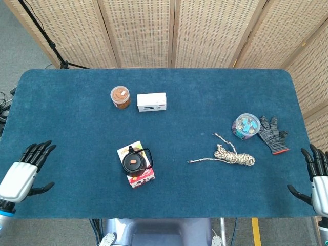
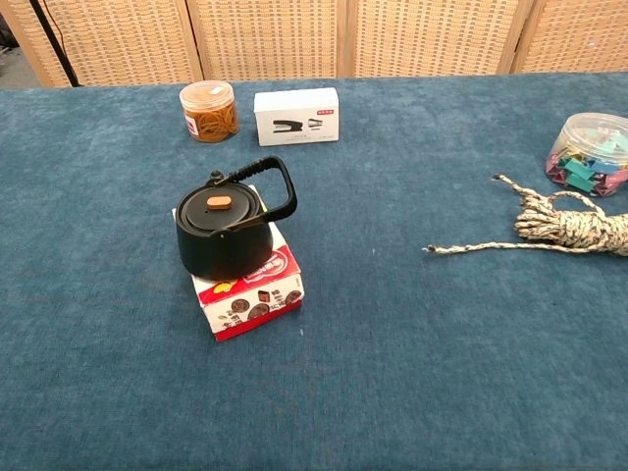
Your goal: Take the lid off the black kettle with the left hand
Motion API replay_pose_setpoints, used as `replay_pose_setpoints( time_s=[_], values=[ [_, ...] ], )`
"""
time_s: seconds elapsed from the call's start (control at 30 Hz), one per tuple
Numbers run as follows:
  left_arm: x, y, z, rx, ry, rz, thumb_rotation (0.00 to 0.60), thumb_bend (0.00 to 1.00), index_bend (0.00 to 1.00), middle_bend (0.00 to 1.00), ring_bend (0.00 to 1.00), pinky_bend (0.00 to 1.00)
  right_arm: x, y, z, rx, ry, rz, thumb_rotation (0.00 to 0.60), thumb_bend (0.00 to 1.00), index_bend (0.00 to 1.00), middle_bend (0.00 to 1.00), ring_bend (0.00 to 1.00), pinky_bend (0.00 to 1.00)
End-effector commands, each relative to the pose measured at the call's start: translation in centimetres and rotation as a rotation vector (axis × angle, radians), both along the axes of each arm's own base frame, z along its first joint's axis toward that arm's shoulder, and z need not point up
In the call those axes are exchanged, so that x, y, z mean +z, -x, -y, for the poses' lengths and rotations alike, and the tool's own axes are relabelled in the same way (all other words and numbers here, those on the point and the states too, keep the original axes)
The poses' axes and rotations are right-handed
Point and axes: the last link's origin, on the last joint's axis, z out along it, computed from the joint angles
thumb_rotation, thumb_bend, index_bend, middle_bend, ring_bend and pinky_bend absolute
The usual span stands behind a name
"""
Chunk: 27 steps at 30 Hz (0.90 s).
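Note:
The black kettle stands on a red and white box near the table's front middle. Its lid with an orange knob is seated on top, and the handle arches over to the right of it. My left hand hovers at the table's front left edge with fingers spread, far left of the kettle and holding nothing. At the front right edge my right hand is also spread and empty. Neither hand shows in the chest view.
A jar of rubber bands and a white stapler box sit at the back. A coiled rope, a tub of clips and a dark glove lie to the right on the blue tablecloth.

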Motion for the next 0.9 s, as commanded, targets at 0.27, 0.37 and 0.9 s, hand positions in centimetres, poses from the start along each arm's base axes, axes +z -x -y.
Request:
replay_pose_setpoints(
  time_s=[0.27,0.37,0.9],
  values=[
    [-3.8,-9.3,-5.8,-0.090,0.138,0.048,0.600,0.34,0.32,0.00,0.00,0.00,0.1,0.0,-0.1,-0.001,-0.014,0.012,0.600,0.00,0.00,0.00,0.00,0.00],
    [-5.0,-11.1,-6.8,-0.079,0.156,0.046,0.600,0.34,0.35,0.00,0.00,0.00,0.1,-0.1,-0.2,0.002,-0.017,0.014,0.600,0.00,0.00,0.00,0.00,0.00],
    [-13.4,-18.0,-8.6,-0.001,0.225,0.025,0.600,0.34,0.44,0.00,0.00,0.00,0.3,0.0,0.1,0.001,-0.027,0.037,0.600,0.00,0.00,0.00,0.00,0.00]
  ],
)
